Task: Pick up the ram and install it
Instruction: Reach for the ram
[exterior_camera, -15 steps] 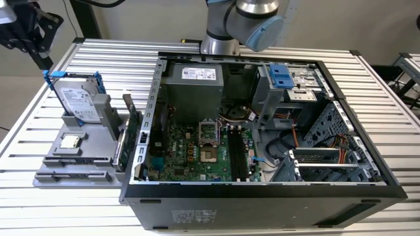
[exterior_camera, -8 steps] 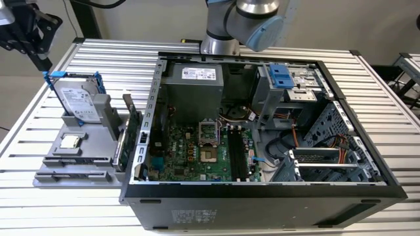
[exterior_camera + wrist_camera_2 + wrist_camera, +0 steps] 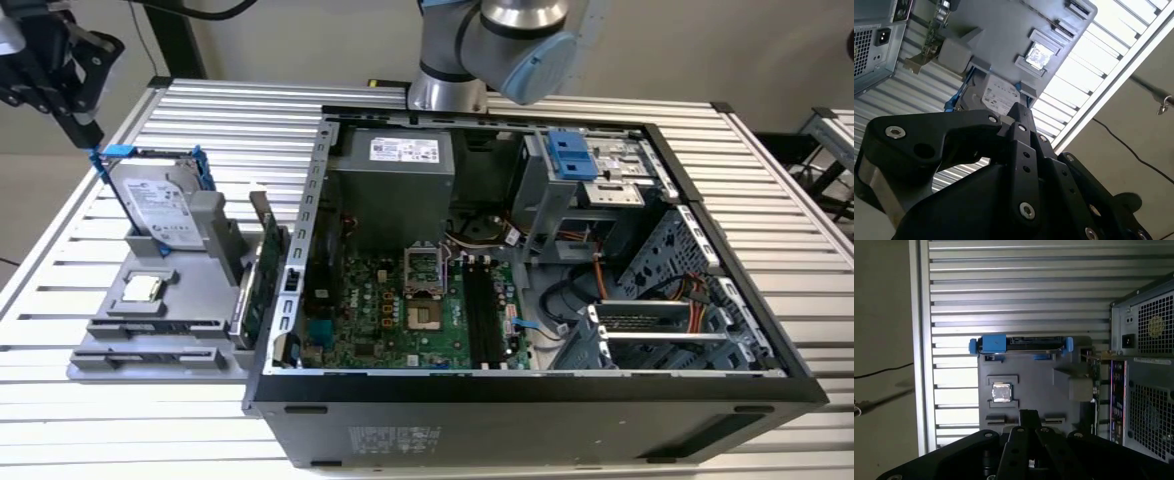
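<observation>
Ram (image 3: 158, 327) lies well apart from end effector (image 3: 83, 125).

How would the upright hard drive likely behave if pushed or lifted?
The hard drive looks metal-cased, so probably rigid and heavy for its size. Standing on edge in the grey holder, it might tip if pushed sideways.

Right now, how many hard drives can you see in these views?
1. The silver hard drive in its blue frame stands on edge in the grey holder, at the exterior view's left of the open computer case. The case's drive bays may hide others.
</observation>
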`<state>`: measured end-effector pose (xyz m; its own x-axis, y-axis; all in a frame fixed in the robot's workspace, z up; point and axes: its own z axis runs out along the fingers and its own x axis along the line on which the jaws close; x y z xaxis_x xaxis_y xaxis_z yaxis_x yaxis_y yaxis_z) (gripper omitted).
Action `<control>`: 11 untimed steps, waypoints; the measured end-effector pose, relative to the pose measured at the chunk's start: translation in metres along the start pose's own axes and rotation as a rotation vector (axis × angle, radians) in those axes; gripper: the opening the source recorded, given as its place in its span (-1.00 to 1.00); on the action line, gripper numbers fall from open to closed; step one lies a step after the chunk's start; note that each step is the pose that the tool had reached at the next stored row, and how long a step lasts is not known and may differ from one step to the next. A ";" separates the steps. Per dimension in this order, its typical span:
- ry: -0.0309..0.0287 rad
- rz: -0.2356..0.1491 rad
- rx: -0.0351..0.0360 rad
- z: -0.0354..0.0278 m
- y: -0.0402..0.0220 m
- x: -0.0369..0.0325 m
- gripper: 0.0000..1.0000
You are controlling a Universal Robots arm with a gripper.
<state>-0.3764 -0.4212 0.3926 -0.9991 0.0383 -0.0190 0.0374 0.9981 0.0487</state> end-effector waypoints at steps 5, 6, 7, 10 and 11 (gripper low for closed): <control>0.0000 0.000 0.0000 -0.0001 -0.0026 -0.0001 -1.00; 0.0000 0.000 0.0000 -0.0001 -0.0031 -0.0001 -1.00; 0.0000 0.000 0.0000 -0.0002 -0.0036 -0.0001 -1.00; 0.0000 0.000 0.0000 -0.0002 -0.0050 -0.0002 -1.00; 0.0000 0.000 0.0000 -0.0003 -0.0055 -0.0002 -1.00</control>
<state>-0.3764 -0.4267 0.3926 -0.9991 0.0383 -0.0190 0.0373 0.9981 0.0488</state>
